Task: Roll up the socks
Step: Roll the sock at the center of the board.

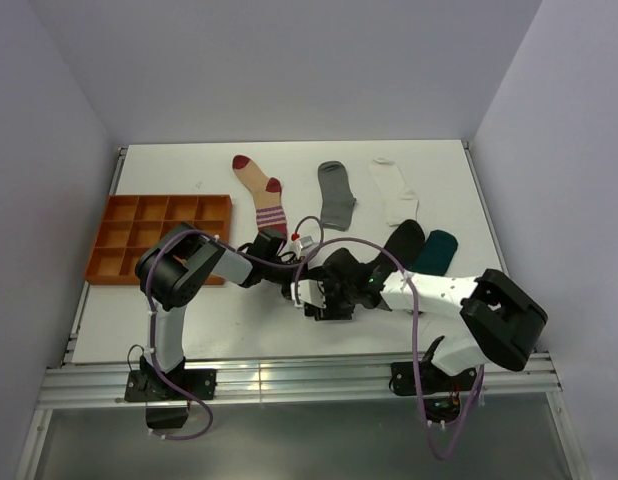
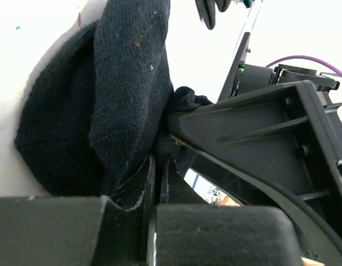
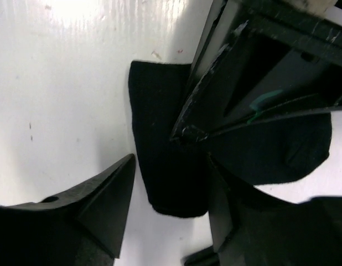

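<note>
A black sock lies bunched on the white table, and my left gripper is shut on a fold of it. My right gripper is open and straddles the same black sock; its left finger stands clear of the fabric. In the top view both grippers meet at the front middle, the left gripper coming from the left and the right gripper from the right, over this black sock. Behind lie a second black sock, a teal sock, a beige red-striped sock, a grey sock and a white sock.
An orange compartment tray sits at the left of the table, close to the left arm's elbow. The right arm's purple cable loops above the grippers. Walls close in the table at the back and on both sides.
</note>
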Available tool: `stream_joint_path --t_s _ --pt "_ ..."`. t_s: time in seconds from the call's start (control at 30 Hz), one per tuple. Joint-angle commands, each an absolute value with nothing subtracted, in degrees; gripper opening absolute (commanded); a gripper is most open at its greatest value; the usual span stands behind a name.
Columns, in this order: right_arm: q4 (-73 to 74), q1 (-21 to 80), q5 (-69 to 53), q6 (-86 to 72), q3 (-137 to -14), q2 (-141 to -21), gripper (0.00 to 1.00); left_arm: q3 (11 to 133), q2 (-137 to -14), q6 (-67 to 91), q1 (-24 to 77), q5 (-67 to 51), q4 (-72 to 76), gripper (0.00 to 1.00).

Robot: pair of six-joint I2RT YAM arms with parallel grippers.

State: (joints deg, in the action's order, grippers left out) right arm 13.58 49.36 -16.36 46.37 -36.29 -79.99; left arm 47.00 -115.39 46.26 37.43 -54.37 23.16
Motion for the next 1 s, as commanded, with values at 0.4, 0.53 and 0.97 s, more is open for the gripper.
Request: stream_joint_path --t_s 0.4,0.53,0.97 --pt "24.3 47.3 -20.0 44.5 -45.4 -88.9 0.22 44.3 -112.8 39.8 36.7 -40.7 12.4 0.15" --pt "28.1 45.3 -23.3 44.1 -46.8 -89.9 0.21 45.2 -109.0 40.6 35.3 -36.5 11.0 0.27" --pt "52.6 34.5 -39.8 50.7 -65.7 -106.1 0.21 39.2 -97.3 42.3 33.0 -24.3 12.6 0.35"
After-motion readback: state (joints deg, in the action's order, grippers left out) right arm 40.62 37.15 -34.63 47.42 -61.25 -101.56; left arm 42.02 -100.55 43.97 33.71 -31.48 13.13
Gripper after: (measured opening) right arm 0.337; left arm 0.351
